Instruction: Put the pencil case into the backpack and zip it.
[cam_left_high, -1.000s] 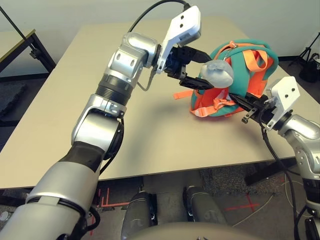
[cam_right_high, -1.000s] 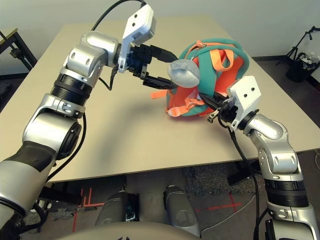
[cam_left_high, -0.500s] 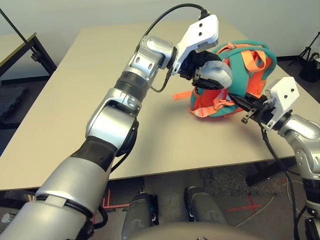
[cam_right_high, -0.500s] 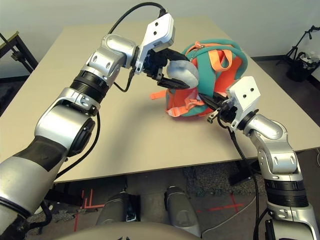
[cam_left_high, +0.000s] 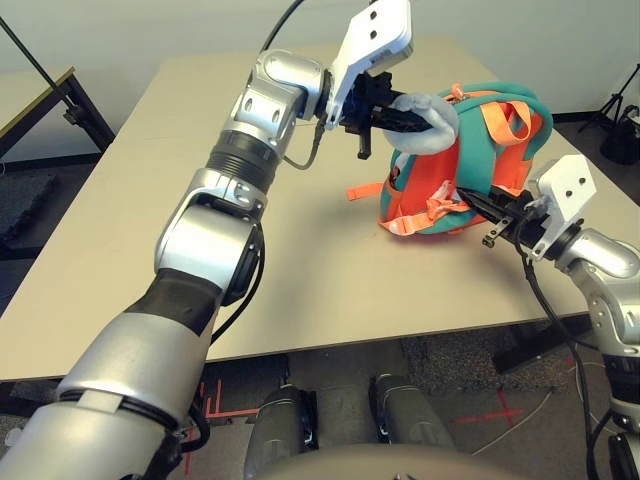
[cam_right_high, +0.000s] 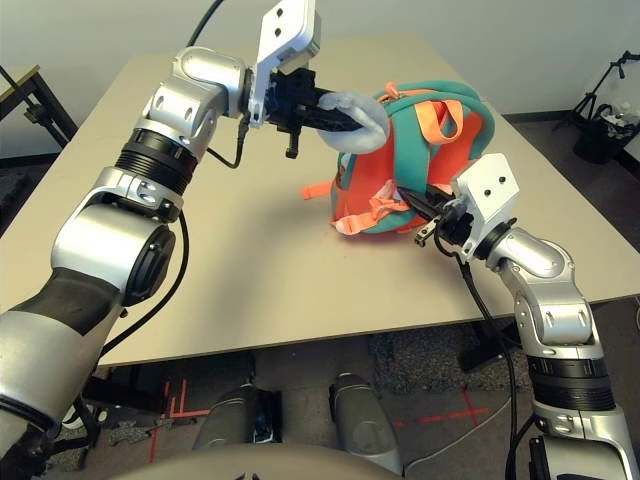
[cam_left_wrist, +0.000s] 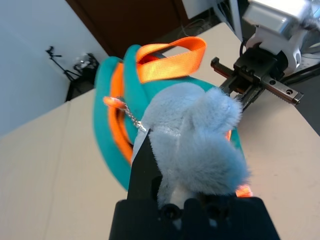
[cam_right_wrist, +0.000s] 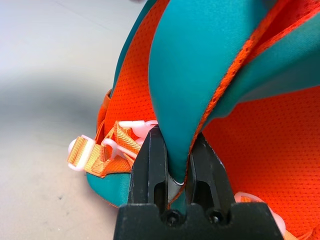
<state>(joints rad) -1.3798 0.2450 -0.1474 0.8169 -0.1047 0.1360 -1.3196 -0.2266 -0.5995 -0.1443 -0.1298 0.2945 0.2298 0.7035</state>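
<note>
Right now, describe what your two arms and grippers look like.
Both arms are silver metal with black ribbed joints and black cables. Each wrist carries a white camera housing. The left gripper and right gripper each have two black fingers.

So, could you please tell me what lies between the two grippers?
The backpack: in the left eye view, left gripper holds its grey plush charm, right gripper its teal edge.

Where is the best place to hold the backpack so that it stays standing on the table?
Probably two places at once. The backpack stands on the table, soft and floppy. The grey plush charm sticks out near its top toward the robot's left, so the left gripper pinches it from that side. A teal strap stands edge-on toward the right, where the right gripper clamps it.
</note>
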